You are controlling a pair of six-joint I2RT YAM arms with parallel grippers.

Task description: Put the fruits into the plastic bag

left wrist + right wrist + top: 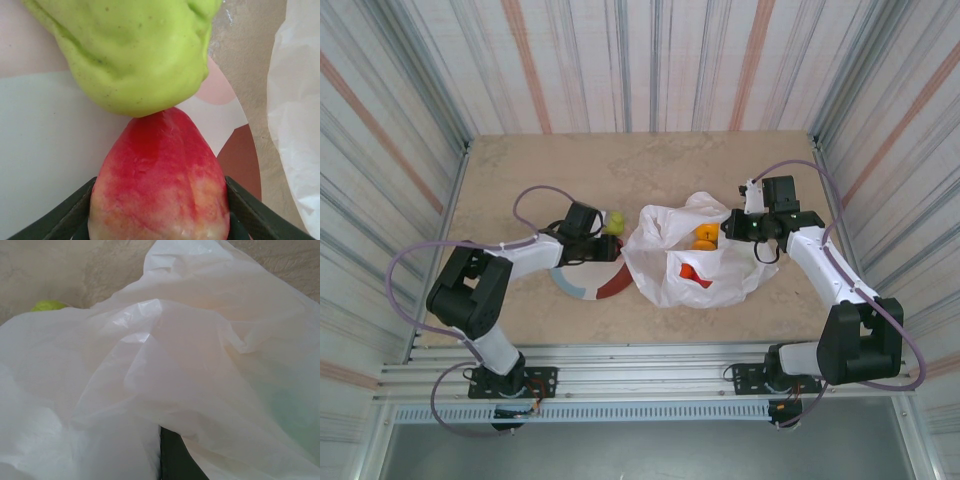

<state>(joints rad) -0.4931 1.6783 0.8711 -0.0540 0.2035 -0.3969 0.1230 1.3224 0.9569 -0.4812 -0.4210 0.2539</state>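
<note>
A red fruit (160, 180) lies on the plate (50, 150), its tip touching a green fruit (140, 50) beyond it. My left gripper (160, 212) has a finger pressed against each side of the red fruit. From above, the left gripper (608, 246) sits at the plate's far edge beside the green fruit (614, 222). The white plastic bag (720, 285) lies mid-table, mouth open, with an orange fruit (704, 237) and a red fruit (691, 272) inside. My right gripper (728, 228) is shut on the bag's upper right rim. Bag film (200, 365) drapes over its dark finger (175, 457).
The pastel-and-maroon plate (582, 288) lies left of the bag, almost touching it. Striped walls enclose the table on three sides. Bare tabletop (620, 165) stretches behind the bag and plate. The bag's edge (300, 125) hangs close to the right of my left gripper.
</note>
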